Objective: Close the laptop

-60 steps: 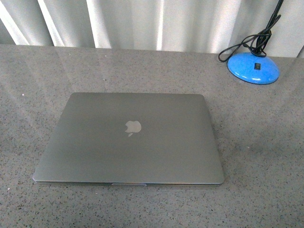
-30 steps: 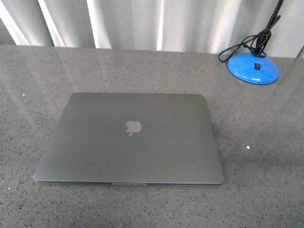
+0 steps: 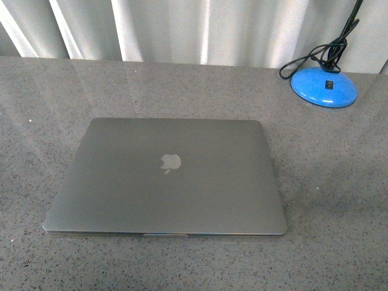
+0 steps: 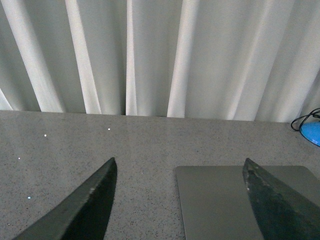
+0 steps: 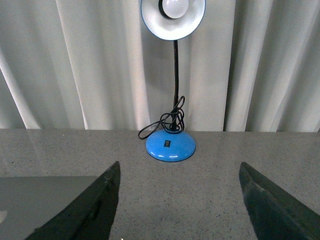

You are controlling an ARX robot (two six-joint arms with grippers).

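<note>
1. The left gripper [image 4: 177, 200] hangs above the desk [image 3: 327, 182], fingers [image 4: 90, 205] apart, holding nothing.
2. The laptop [image 3: 167, 176] lies mid-desk, lid flat down: closing looks done.
3. The right gripper [image 5: 180, 205] faces the lamp [image 5: 170, 145], fingers apart, empty.

Left gripper [image 4: 180, 200] and right gripper [image 5: 180, 205] hang spread wide, seemingly holding nothing.

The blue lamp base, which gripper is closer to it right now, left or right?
Right, most likely. The right gripper faces the lamp base head on, framed between its open fingers. The left gripper sees only the base's edge far off to one side, past the laptop.
</note>
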